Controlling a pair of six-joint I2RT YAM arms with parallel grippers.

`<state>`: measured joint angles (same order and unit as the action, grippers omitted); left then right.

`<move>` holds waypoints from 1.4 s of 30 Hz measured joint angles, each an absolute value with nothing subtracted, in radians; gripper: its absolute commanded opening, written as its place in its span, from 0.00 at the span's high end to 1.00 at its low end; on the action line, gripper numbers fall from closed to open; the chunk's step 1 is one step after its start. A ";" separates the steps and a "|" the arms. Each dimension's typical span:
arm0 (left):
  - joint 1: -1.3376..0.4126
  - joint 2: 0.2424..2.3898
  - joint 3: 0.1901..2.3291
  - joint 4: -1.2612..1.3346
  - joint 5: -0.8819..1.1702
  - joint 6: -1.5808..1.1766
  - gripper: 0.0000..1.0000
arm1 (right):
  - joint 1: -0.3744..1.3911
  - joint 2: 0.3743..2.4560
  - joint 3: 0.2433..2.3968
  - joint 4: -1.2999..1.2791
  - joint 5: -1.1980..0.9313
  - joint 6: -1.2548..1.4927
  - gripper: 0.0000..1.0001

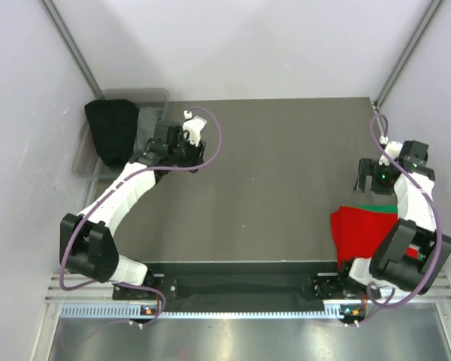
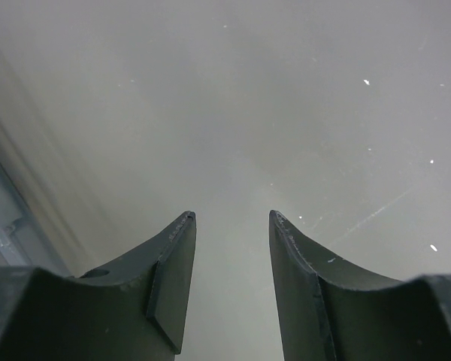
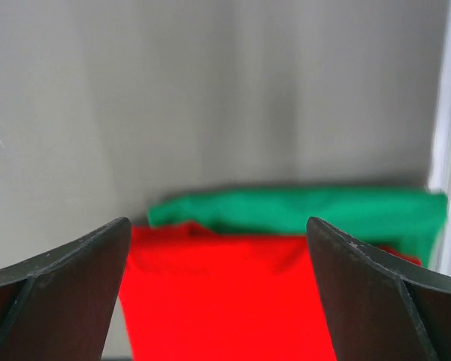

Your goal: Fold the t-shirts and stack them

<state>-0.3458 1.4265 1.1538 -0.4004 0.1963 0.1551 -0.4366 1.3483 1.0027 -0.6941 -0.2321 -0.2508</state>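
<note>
Pale walls closed around a dark grey table (image 1: 270,188). At about 4 o'clock on it lay the folded red t-shirt (image 1: 357,233), and the green t-shirt (image 1: 379,208) showed only as a strip at its 12 o'clock edge, seemingly underneath. The right gripper (image 3: 218,222) hung above them, jaws wide and empty. The left gripper (image 2: 231,218), parted narrowly and holding nothing, was near 10 o'clock beside a bin (image 1: 154,94) with dark cloth (image 1: 113,131). I judged the stack nearly finished (edges not quite matching). To tidy it well, push the red edge gently and lift straight up.
</note>
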 measured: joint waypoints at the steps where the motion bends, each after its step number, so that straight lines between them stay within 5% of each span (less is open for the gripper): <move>1: -0.346 1.425 1.154 -0.400 0.202 0.154 0.51 | -0.448 1.328 0.989 -0.709 -0.226 -0.269 0.00; 19: -0.346 1.406 1.154 -0.401 0.246 0.129 0.50 | -0.800 1.364 0.961 -0.737 -0.183 -0.465 0.00; 42: -0.345 1.381 1.121 -0.388 0.244 0.129 0.49 | -0.834 1.645 1.005 -0.699 -0.249 -0.542 0.00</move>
<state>-0.3454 1.3811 1.1206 -0.3882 0.2440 0.1291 -0.8345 1.6451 1.0046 -0.6994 -0.2485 -0.5423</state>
